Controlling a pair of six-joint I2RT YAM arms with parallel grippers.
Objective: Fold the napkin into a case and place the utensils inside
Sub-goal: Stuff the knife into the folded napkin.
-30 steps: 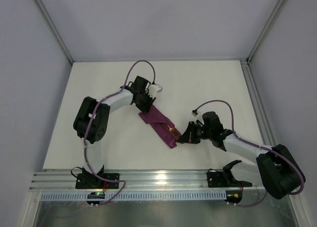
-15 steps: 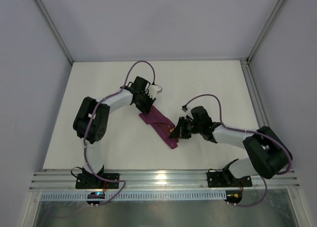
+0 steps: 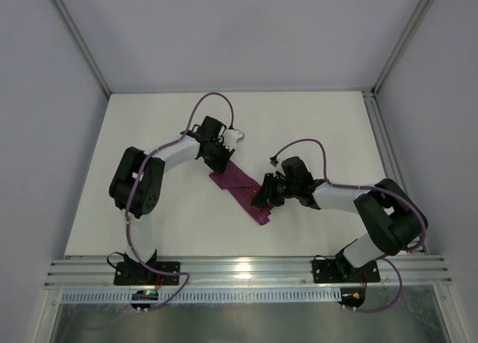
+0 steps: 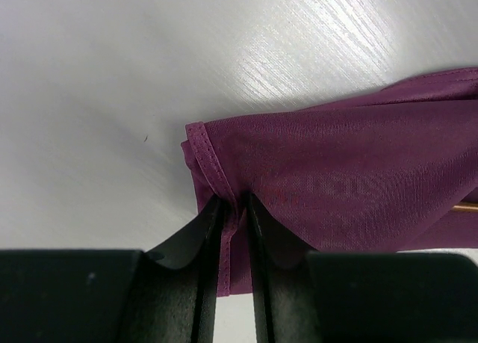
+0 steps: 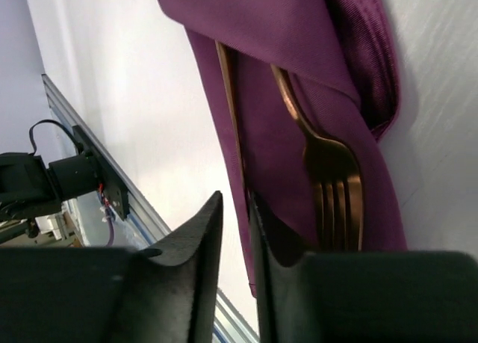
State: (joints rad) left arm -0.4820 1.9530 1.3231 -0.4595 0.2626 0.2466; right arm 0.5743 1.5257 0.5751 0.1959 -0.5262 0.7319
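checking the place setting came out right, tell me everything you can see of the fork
The fork is slim and copper-brown with a metallic sheen, and has a thin curved neck above its tines. It lies flat on the plum napkin. Its handle is tucked under a diagonal fold and its head is exposed near the cloth's end. The knife lies alongside, apart from it. Only cloth seems to touch the fork; the right pincer sits beside the tines, not on them.
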